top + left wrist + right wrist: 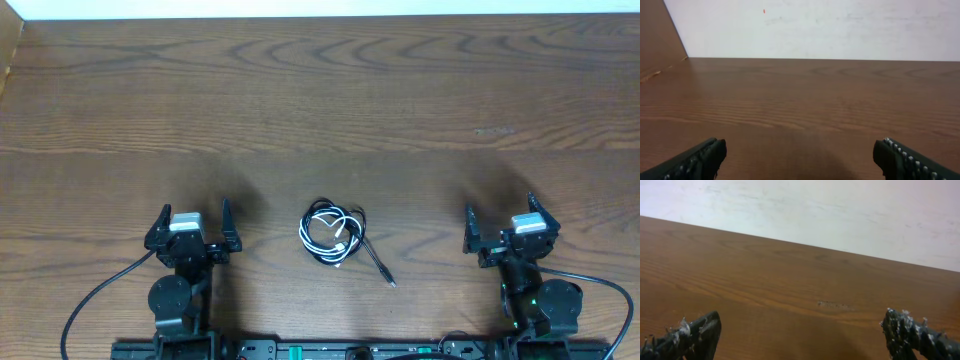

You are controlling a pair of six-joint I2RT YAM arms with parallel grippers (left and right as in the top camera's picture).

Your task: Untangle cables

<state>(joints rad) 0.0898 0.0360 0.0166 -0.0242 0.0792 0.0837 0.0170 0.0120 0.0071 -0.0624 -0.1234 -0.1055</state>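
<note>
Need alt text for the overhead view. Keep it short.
A small tangle of black and white cables lies on a wooden table between two robot arms, with one black plug end trailing toward the lower right. The left arm's fingers and the right arm's fingers are open and empty, clear of the tangle.

The overhead camera looks straight down from well above the table (320,90) and takes in nearly its whole width, with the left gripper (194,208) at lower left of the frame and the right gripper (500,208) at lower right. Each wrist camera sits low, close over the wood, and faces forward across it to the white wall (840,25), its own fingers (702,157) in the bottom corners. The left wrist view is level. The right wrist view is rolled, its far table edge sloping down to the right. A pale scuff (832,304) in the grain shows there and also right of centre overhead.
</note>
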